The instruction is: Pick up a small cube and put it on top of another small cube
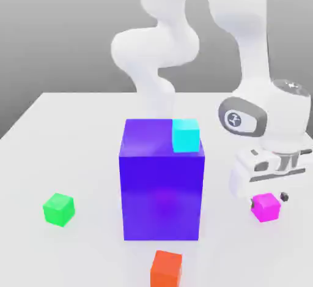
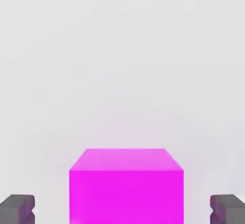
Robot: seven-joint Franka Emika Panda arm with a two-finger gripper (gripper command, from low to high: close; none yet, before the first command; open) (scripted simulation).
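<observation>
The tool [image 1: 266,201] hangs low over the pink cube [image 1: 266,207], which sits on the table [image 1: 73,133] at the exterior view's right, beside the big blue block [image 1: 162,188]. In the hand view its fingers [image 2: 17,208] flank the cube with gaps on both sides, not gripping it.

Exterior view: raised, off the arm, looking down at an angle across the table [image 1: 73,151] toward its far edge and the grey backdrop; mid-range, takes in the arm and the big purple block [image 1: 162,185] mid-table. Hand view: on the hand, aimed down at the tabletop, very close (the magenta cube [image 2: 126,189] sits between the two dark fingertips [image 2: 17,209]). Shared part: that magenta cube [image 1: 266,207] and the bare table around it, toward the exterior view's right edge, under the gripper [image 1: 269,201].
</observation>
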